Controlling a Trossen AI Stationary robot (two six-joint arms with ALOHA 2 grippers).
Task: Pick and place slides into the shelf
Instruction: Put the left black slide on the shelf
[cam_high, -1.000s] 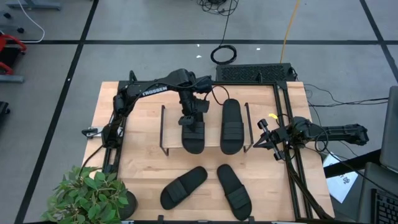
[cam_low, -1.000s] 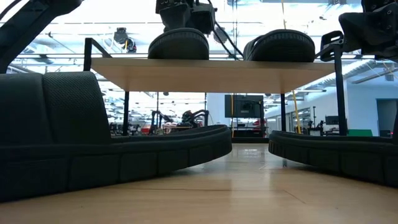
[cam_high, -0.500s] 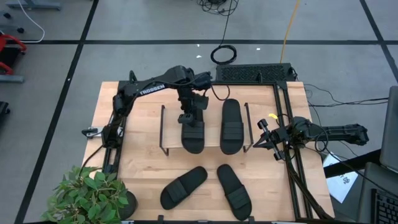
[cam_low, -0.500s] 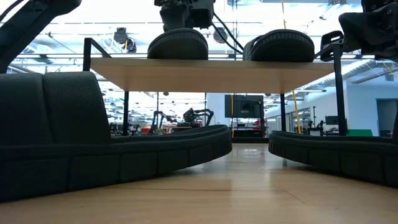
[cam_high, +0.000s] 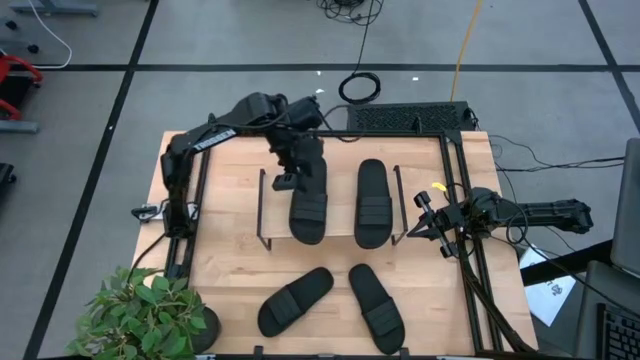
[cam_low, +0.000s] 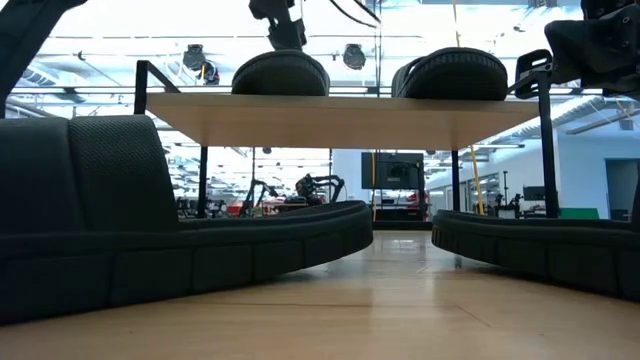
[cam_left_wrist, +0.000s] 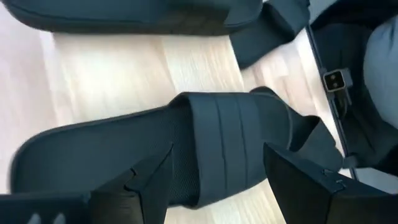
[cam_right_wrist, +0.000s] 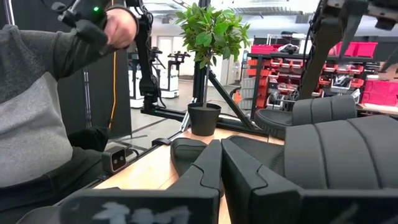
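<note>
The shelf (cam_high: 340, 235), a light wood plank on black wire sides, stands mid-table. Two black slides lie flat on its top, a left one (cam_high: 309, 208) and a right one (cam_high: 372, 203). Two more slides (cam_high: 296, 300) (cam_high: 376, 307) lie on the table near the front edge. My left gripper (cam_high: 287, 180) is open above the far end of the left shelf slide. In the left wrist view its fingers stand apart on either side of that slide's ribbed strap (cam_left_wrist: 227, 146), touching nothing. My right gripper (cam_high: 418, 228) waits, shut and empty, beside the shelf's right side.
A potted plant (cam_high: 150, 315) stands at the near left corner. A black frame rail (cam_high: 470, 270) runs along the table's right side, and another (cam_high: 190, 215) along its left. A person's sleeve and hand (cam_right_wrist: 37, 124) show beyond the table in the right wrist view.
My left gripper has risen off the left slide on the shelf. The slide stays lying on the plank.
</note>
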